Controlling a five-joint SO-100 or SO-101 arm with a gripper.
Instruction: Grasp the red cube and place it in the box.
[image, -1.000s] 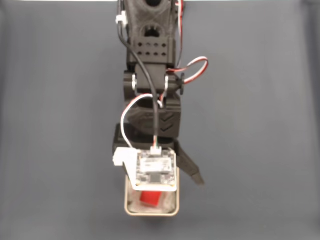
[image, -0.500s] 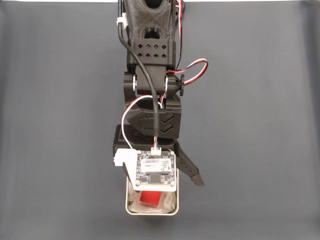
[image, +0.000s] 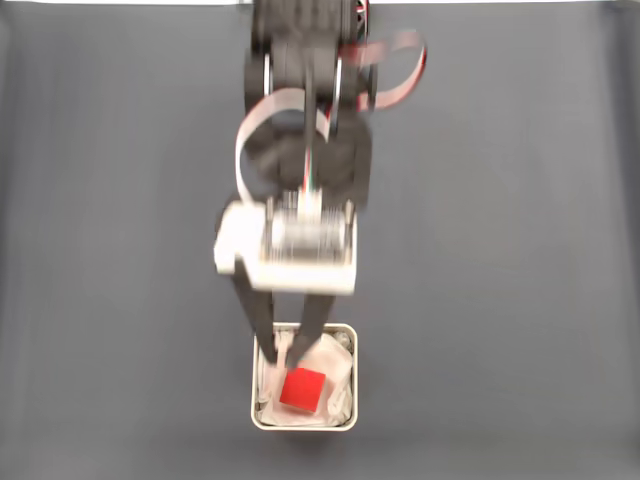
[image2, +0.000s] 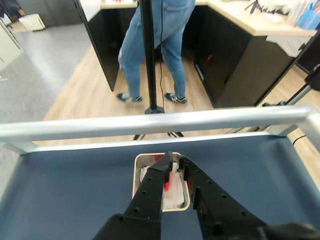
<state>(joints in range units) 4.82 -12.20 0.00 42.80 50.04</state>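
Red cube (image: 303, 389) (in box (image: 348, 334)) below pincer (image: 285, 352).

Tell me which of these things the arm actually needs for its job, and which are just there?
Part of the job:
- red cube, lying inside the box
- box, a metal tin with white lining
- gripper, its fingers above the box

Just there:
- blue-grey table
- metal rail at the table's edge
- person's legs and a black pole beyond it
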